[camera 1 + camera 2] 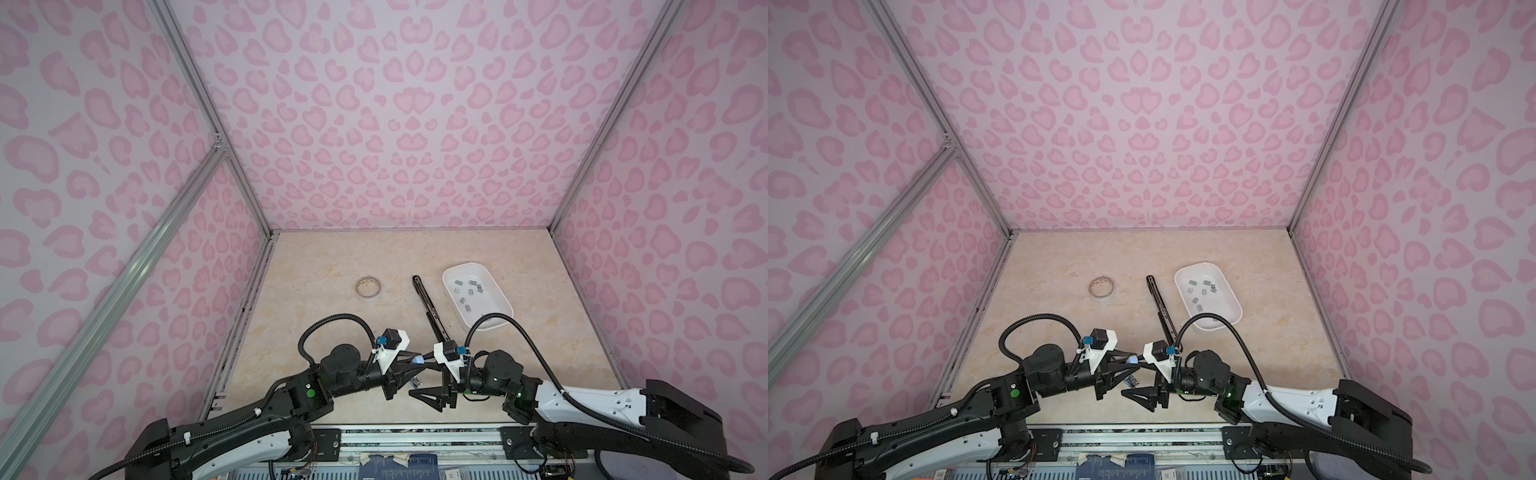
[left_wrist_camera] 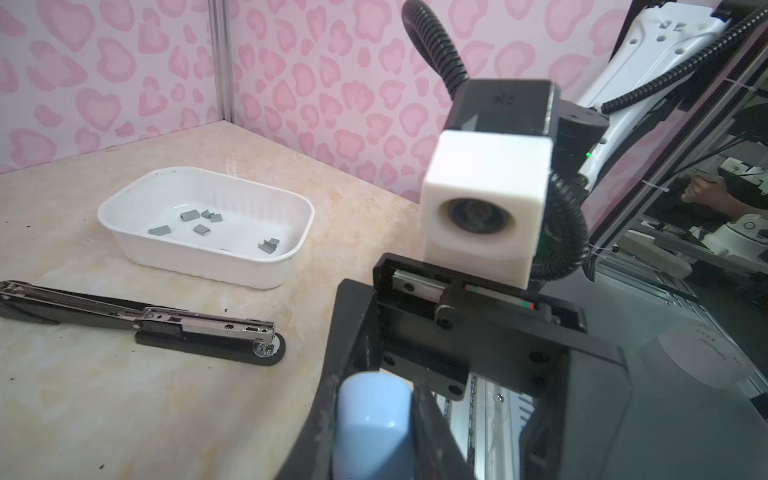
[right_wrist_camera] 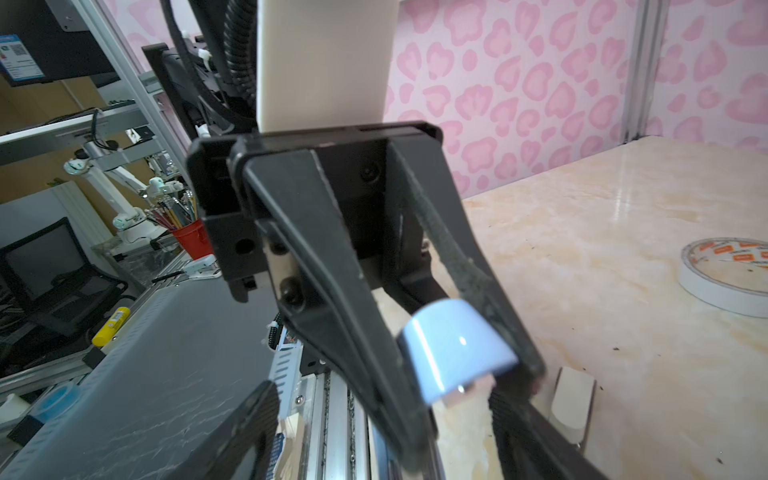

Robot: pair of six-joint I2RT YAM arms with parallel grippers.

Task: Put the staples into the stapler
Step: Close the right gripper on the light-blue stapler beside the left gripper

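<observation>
A long black stapler (image 1: 428, 305) lies opened flat on the table, its metal channel (image 2: 187, 326) facing up. Several grey staples (image 1: 469, 289) (image 2: 199, 227) lie loose in a white tray (image 1: 454, 272). My left gripper (image 1: 419, 360) (image 2: 374, 415) is shut on a small light-blue rounded plastic body (image 3: 453, 349), held well above the table near the front edge. My right gripper (image 1: 417, 378) (image 3: 386, 436) faces it from the right. Its jaws stand wide open on either side of the left gripper's tips and hold nothing.
A roll of tape (image 1: 368, 287) (image 3: 727, 274) lies flat at the left of the table. The tray (image 2: 208, 266) stands just right of the black stapler. Pink patterned walls close the back and both sides. A metal rail (image 1: 415, 432) runs along the front.
</observation>
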